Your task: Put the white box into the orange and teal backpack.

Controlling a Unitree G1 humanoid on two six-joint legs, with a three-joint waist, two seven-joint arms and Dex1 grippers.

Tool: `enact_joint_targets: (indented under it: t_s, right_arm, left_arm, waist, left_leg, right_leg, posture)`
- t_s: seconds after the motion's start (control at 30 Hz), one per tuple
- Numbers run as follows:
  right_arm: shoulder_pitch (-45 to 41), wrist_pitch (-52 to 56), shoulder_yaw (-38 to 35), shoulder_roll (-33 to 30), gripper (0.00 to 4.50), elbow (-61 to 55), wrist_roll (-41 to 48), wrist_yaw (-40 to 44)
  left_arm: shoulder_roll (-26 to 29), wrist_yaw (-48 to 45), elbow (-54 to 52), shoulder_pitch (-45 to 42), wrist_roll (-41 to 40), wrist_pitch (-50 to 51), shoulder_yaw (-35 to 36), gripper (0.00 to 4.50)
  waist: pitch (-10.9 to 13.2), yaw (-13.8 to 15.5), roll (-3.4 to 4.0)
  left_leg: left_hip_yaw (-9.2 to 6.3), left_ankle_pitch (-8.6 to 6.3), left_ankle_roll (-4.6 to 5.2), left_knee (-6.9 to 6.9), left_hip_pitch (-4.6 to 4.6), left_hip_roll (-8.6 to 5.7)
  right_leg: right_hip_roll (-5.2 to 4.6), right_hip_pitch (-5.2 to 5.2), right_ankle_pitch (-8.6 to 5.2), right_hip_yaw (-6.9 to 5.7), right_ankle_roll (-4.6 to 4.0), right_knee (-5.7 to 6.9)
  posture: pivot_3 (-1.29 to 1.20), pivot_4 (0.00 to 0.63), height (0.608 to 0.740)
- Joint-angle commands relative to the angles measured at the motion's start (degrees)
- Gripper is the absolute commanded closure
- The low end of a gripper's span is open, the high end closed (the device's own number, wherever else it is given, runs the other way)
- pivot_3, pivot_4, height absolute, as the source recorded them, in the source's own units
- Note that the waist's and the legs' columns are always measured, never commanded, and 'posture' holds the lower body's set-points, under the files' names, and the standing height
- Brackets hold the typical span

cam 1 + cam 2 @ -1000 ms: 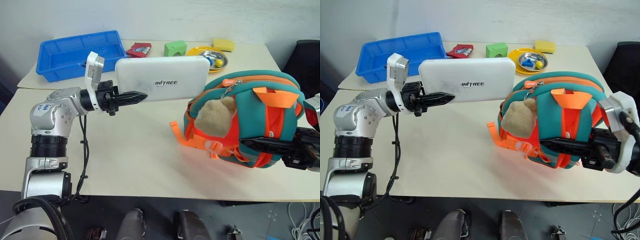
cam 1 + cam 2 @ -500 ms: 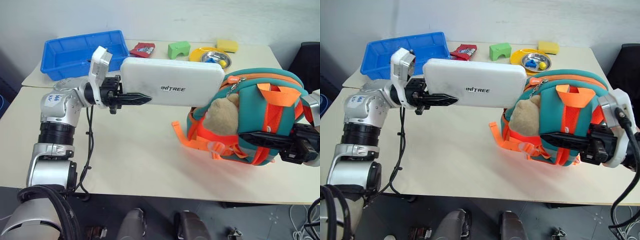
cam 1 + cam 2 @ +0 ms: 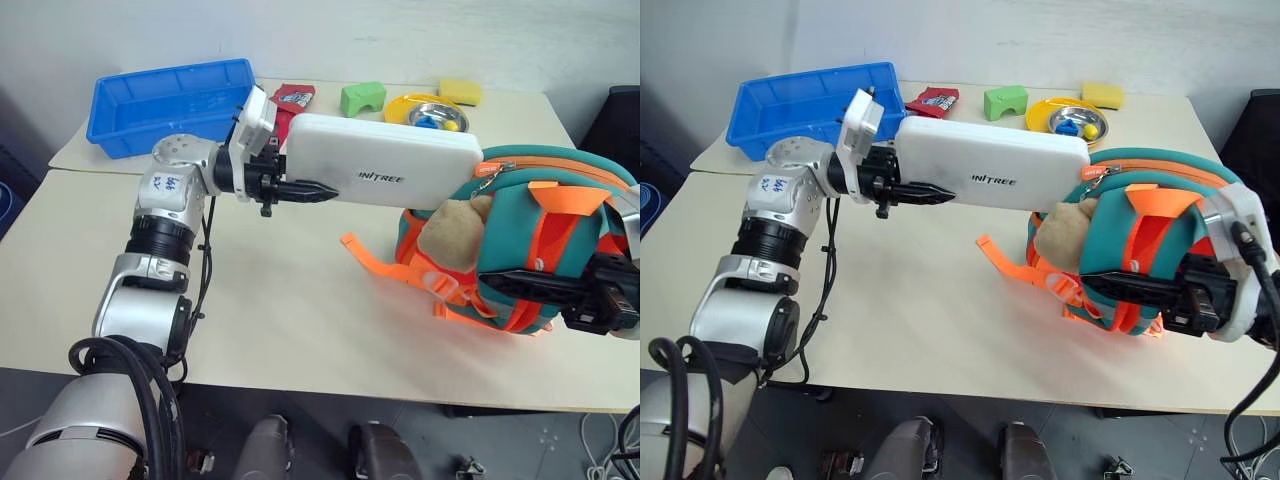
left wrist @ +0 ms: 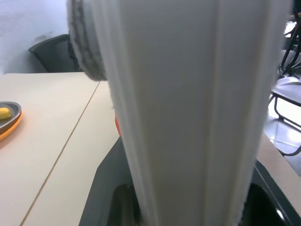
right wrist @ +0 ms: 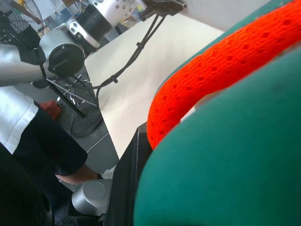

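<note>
Orange and teal backpack [image 3: 535,255] stands at the table's right side — soft padded fabric, teal panels, bright orange webbing straps trailing onto the tabletop toward the left. Its top zipper is open; a tan plush toy [image 3: 452,232], fuzzy and rounded, sits on the outside at the left, below the zipper.

White box [image 3: 385,175] is held level above the table — flat, oblong, smooth hard shell, rounded corners, small dark lettering on the face. Its right end touches or just enters the backpack's open top, above the plush; most of its length is outside. In the left wrist view the box's edge shows a seam line running along it.

Left gripper [image 3: 300,189] is clamped on the box's left end, black fingers narrow around the thin case. Right gripper [image 3: 540,286] is closed on the backpack's front, pinching orange strap and teal fabric.

Blue plastic bin [image 3: 165,100] at far left — rectangular, rigid; its contents cannot be made out. Round yellow dish [image 3: 425,108] at the back holds a metal bowl with small blue and yellow pieces. Near it: a green block [image 3: 361,96], a yellow sponge [image 3: 459,90], a red packet [image 3: 292,96]. Tabletop [image 3: 280,290] is pale, matte, smooth.
</note>
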Motion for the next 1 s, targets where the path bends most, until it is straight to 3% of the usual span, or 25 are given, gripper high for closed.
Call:
enact_joint_targets:
  t_s: [0.03, 0.23, 0.53, 0.73, 1.0]
  right_arm:
    - [-0.58, 0.26, -4.07, -1.7, 4.48, -2.41, 5.27, -0.74]
    - [0.48, 0.25, -4.77, -1.85, 4.48, -3.96, 7.51, -2.15]
    - [0.42, 1.74, -8.96, -5.02, 4.48, -2.61, 15.96, -4.19]
    - [1.27, 1.97, -8.81, -4.47, 4.48, -1.53, 12.96, -3.59]
    - [2.92, 0.84, -6.89, -2.74, 4.48, -1.58, 6.09, -1.38]
  left_arm:
    - [0.65, -0.97, 1.19, -3.1, -0.63, -0.06, 2.17, 3.03]
    - [-0.4, -2.07, 0.31, -1.82, 0.36, -1.44, 1.34, 3.03]
    - [-2.45, -1.42, 4.05, -2.31, 5.12, -11.29, 0.24, 3.03]
    - [-2.77, -3.08, 7.02, -3.41, 7.45, -16.0, -0.66, 3.03]
    - [-2.84, -8.3, 2.71, -4.65, 1.31, -7.95, -5.17, 3.03]
  waist:
    - [0.0, -0.05, 0.0]
    - [0.0, -0.11, 0.0]
    - [0.01, 0.07, -0.02]
    - [0.01, 0.28, -0.02]
    - [0.01, 0.31, -0.02]
  left_leg:
    - [0.0, 0.0, 0.0, 0.0, 0.0, 0.0]
    - [-0.01, 0.01, -0.02, -0.02, -0.02, 0.01]
    - [-0.01, 0.02, -0.02, 0.0, -0.03, 0.01]
    - [0.0, -0.01, 0.01, 0.03, -0.03, 0.01]
    - [-0.01, -0.01, 0.03, 0.04, -0.05, 0.0]
  right_leg:
    - [0.0, 0.0, 0.0, 0.0, 0.0, 0.0]
    - [0.0, -0.01, 0.0, 0.0, 0.0, 0.0]
    - [0.0, -0.01, 0.0, -0.02, 0.0, 0.0]
    - [-0.01, -0.01, 0.0, -0.01, 0.0, 0.0]
    - [0.0, -0.02, 0.0, 0.0, 0.01, 0.08]
  posture:
    - [0.0, 0.15, 0.74]
    - [0.0, 0.15, 0.74]
    - [0.0, 0.15, 0.74]
    - [0.0, 0.15, 0.74]
    - [0.0, 0.15, 0.74]
